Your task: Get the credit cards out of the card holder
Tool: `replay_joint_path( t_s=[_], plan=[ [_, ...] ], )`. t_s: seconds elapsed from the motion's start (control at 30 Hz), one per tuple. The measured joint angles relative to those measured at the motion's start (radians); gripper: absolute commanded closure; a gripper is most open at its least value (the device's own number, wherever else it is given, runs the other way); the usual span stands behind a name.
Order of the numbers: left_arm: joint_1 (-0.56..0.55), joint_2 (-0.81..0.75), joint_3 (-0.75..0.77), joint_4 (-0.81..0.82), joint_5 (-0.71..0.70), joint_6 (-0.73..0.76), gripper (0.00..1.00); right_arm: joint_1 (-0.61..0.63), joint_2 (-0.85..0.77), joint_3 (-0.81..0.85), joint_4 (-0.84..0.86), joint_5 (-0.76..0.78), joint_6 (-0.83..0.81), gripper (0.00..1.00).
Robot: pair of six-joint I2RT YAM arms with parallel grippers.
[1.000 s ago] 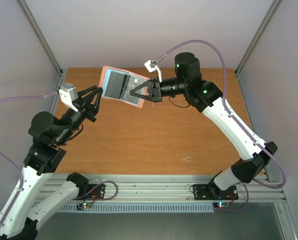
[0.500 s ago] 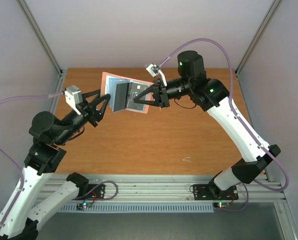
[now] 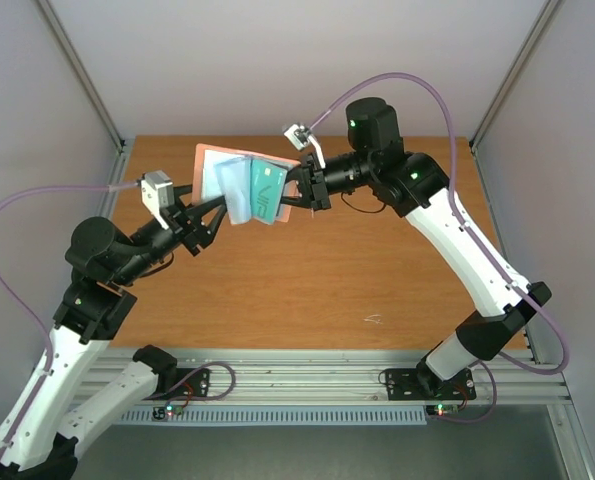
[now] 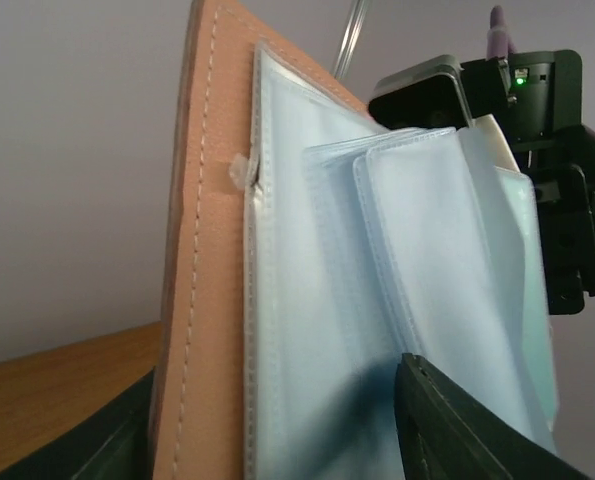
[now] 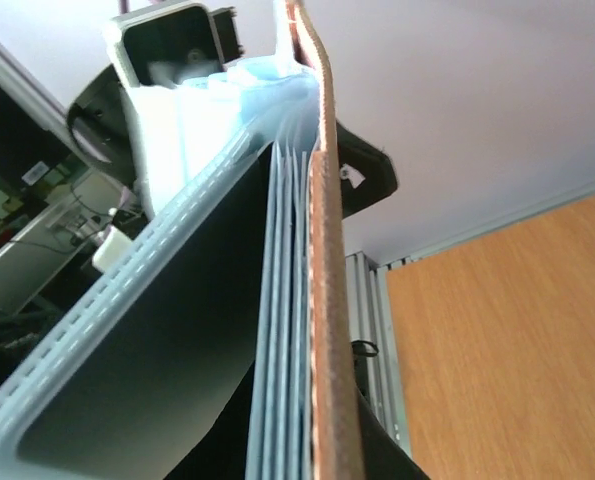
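Observation:
The card holder (image 3: pixel 213 166) hangs in the air over the far side of the table, its pink cover (image 4: pixel 205 300) at the left and pale blue sleeves (image 4: pixel 327 320) fanned out. A teal-green card (image 3: pixel 266 190) shows inside one sleeve. My right gripper (image 3: pixel 299 190) is shut on the holder's right edge. In the right wrist view the pink cover edge (image 5: pixel 329 300) and stacked sleeves (image 5: pixel 287 350) run between its jaws. My left gripper (image 3: pixel 220 212) is open, one finger (image 4: pixel 457 430) over the sleeves and the other behind the cover. The other credit cards are hidden.
The wooden table (image 3: pixel 307 290) lies below both arms. Grey walls and metal posts (image 3: pixel 87 80) close the back and sides. A metal rail (image 3: pixel 297 385) with the arm bases runs along the near edge.
My left gripper has opened wider and moved right, so that it now straddles the holder's left side. The sleeves have fanned out, and the teal-green card now faces up.

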Motion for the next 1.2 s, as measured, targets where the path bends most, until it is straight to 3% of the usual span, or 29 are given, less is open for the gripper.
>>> replay_joint_path(
  t_s=[0.13,0.3,0.53,0.6,0.63,0.8,1.13,1.2],
  plan=[
    [-0.002,-0.008,0.0,-0.03,-0.002,0.01,0.44,0.007,0.002,0.005,-0.042,0.051,-0.022,0.99],
    [-0.002,-0.035,0.002,-0.085,-0.019,0.053,0.35,0.008,0.008,0.056,-0.13,0.097,-0.058,0.99],
    [-0.002,-0.071,0.014,-0.145,0.029,0.114,0.15,0.008,0.034,0.15,-0.254,0.181,-0.093,0.99],
    [-0.002,-0.07,0.019,-0.142,0.061,0.123,0.02,0.008,0.042,0.165,-0.275,0.215,-0.092,0.99],
    [-0.002,-0.07,0.02,-0.141,0.071,0.131,0.01,0.01,0.047,0.172,-0.285,0.237,-0.087,0.99],
    [-0.002,-0.038,0.021,-0.123,0.134,0.122,0.01,0.033,0.083,0.207,-0.321,0.32,-0.069,0.99],
    [-0.002,0.08,0.108,-0.155,0.035,0.164,0.02,0.088,0.144,0.288,-0.365,0.39,-0.055,0.99],
    [-0.002,0.082,0.111,-0.171,0.016,0.165,0.24,0.091,0.145,0.294,-0.369,0.389,-0.054,0.99]
  ],
)
